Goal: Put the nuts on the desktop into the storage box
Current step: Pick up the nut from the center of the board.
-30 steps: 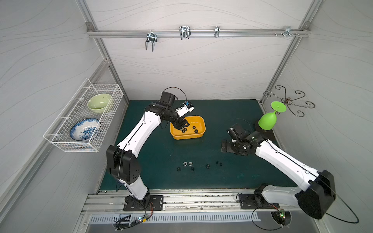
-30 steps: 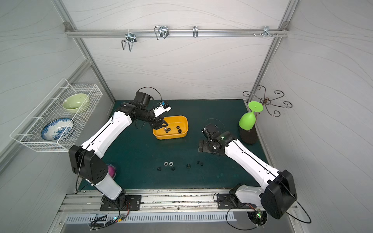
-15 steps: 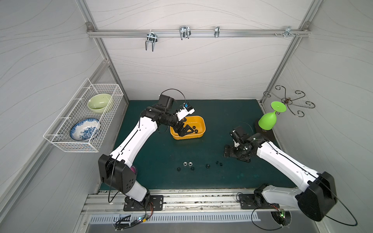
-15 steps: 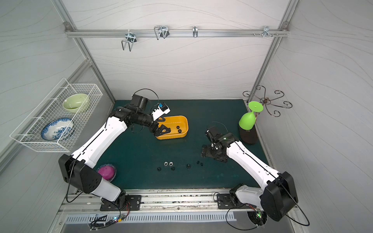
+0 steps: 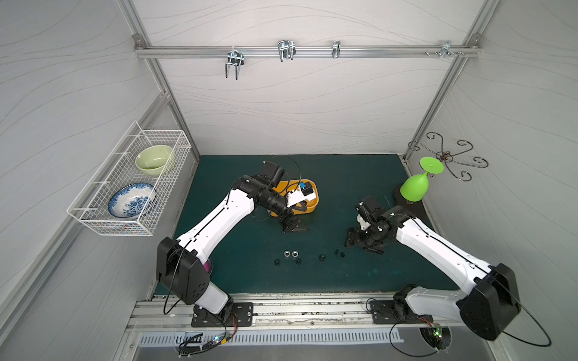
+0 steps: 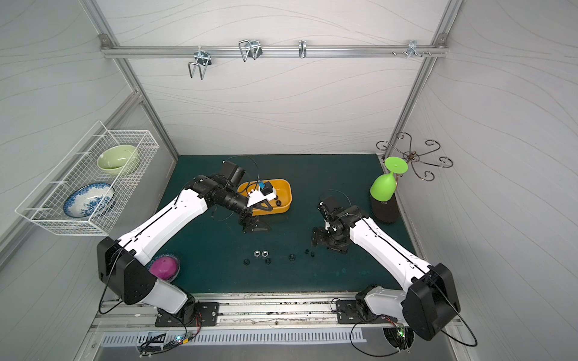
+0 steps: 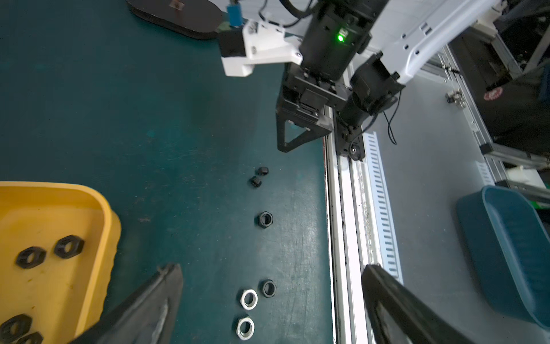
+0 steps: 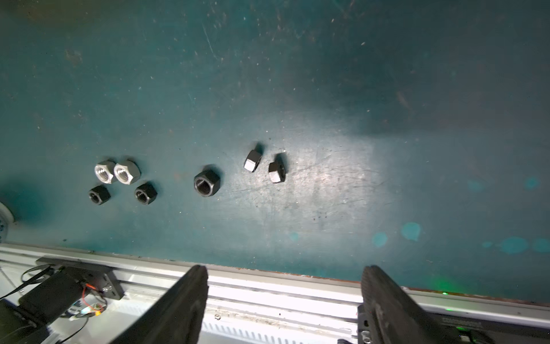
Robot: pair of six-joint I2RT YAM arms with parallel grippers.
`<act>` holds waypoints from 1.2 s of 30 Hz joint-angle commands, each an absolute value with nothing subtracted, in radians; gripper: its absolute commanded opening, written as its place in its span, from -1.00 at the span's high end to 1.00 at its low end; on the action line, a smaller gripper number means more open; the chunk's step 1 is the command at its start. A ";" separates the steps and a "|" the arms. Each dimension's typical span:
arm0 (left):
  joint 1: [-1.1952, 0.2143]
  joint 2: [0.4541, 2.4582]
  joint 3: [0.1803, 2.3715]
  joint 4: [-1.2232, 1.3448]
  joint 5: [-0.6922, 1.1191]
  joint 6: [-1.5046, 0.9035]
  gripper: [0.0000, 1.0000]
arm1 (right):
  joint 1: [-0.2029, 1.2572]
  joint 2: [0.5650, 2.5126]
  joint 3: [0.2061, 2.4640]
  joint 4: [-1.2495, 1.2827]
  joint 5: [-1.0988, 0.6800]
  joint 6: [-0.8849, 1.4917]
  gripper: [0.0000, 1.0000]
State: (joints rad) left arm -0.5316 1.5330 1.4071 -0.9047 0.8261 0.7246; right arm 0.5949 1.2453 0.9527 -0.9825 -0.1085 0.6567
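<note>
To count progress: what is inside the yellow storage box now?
At least four black nuts lie in the storage box in the left wrist view. The left arm and frame edge hide the rest.

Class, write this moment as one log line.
left claw open | right claw open | desktop: seven nuts | storage box: black nuts

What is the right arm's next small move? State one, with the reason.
Probably lower the right end effector, open and empty, onto the nearest small black hexagonal metal nut and close. Seven nuts lie on the dark teal desktop, and this end effector hovers closest to it.
</note>
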 commanded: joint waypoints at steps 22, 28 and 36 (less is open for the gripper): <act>-0.785 1.605 1.233 -0.575 0.481 0.917 -0.97 | 0.603 1.420 0.841 -0.822 -0.189 0.658 -0.37; -0.832 1.624 1.222 -0.525 0.446 0.898 -0.97 | 0.616 1.460 0.837 -0.771 -0.175 0.662 -0.22; -0.847 1.628 1.196 -0.496 0.461 0.892 -0.97 | 0.650 1.543 0.870 -0.752 -0.157 0.670 0.10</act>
State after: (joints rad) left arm -0.8452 1.6196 1.1961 -0.5442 0.4561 0.9024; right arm 0.6388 1.5242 0.8516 -0.7567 -0.1730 0.6624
